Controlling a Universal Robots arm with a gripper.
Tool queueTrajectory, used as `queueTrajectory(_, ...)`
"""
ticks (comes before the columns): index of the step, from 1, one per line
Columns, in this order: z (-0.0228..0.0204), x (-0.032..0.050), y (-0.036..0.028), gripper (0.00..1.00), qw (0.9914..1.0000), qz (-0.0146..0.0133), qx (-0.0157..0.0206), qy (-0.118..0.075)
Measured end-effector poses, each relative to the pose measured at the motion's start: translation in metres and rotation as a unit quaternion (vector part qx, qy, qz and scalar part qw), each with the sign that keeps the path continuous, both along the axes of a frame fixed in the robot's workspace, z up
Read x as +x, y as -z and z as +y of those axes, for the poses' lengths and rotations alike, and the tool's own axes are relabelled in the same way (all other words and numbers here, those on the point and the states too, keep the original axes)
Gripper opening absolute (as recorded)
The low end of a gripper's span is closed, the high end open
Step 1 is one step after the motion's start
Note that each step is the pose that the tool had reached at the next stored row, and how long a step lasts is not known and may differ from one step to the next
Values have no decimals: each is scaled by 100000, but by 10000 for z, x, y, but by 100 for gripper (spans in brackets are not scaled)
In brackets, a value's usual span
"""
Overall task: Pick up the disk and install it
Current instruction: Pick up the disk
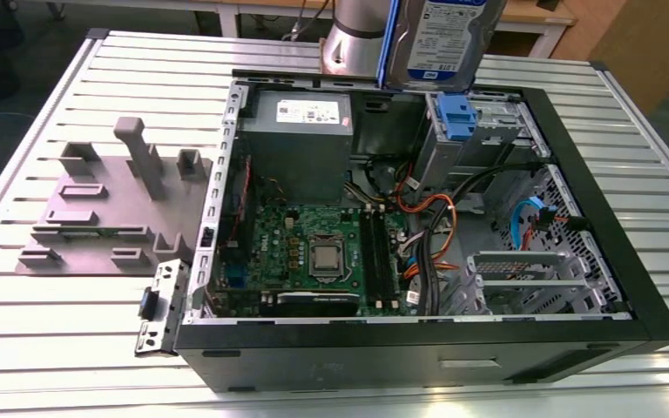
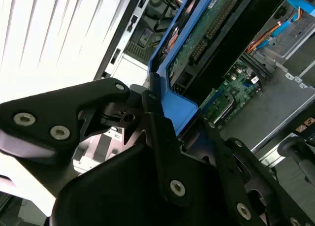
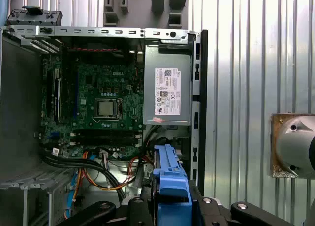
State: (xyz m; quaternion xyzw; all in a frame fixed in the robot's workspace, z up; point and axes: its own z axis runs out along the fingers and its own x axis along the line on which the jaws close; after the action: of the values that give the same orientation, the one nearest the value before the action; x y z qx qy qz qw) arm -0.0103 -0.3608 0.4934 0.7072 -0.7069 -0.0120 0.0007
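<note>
— How is the pincer (image 2: 174, 105) set?
— I see it clamped on the disk (image 1: 439, 39), with its black fingers (image 2: 156, 122) closed on the blue end tab in both wrist views.
— Where is the disk?
— I've got it upright in the air, above the far side of the open computer case (image 1: 613, 287), just over the blue caddy (image 1: 456, 117) in the drive bay. The grey power-supply box (image 1: 300, 131) sits toward the exterior view's left of that.
</note>
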Motion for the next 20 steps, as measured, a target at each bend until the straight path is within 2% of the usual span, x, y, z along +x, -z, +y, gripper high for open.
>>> queueTrajectory(3, 0, 33, 0, 36, 100000, -6, 0, -5)
queueTrajectory(4, 0, 22, 0, 36, 100000, -3, -4, 12)
queueTrajectory(7, 1, -80, 4, 36, 100000, 0, 4, -3)
queueTrajectory(11, -1, -107, 4, 36, 100000, -2, 0, -2)
queueTrajectory(20, -27, -107, 4, 36, 100000, -1, 5, 2)
